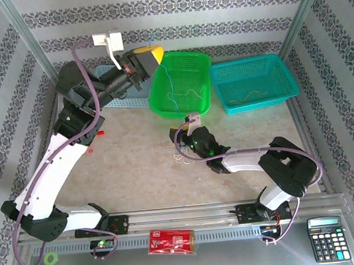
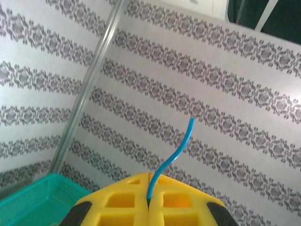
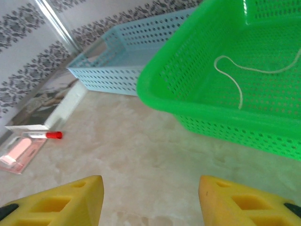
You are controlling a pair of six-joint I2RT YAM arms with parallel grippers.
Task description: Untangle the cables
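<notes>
Cord position decides the next move. The blue cord [image 2: 171, 157] is pinched between the shut fingers of the left end effector [image 1: 149, 56]. Its short end stands up past the fingertips, and the rest hangs nearly straight down with its tail in the air, not inside the green basket [image 1: 156, 88] at the far edge of the tabletop. That arm is stretched high and forward. By my reckoning, a release would drop the cord into this basket and not into the pale blue basket [image 3: 117, 42] just beside it. The right end effector [image 3: 150, 188] hovers low over the tabletop, just short of the green basket, fingers apart with nothing between them. A few pale loose cords [image 1: 181, 159] lie behind it toward the near edge, beside its wrist, so the right arm is the nearer one to them.
</notes>
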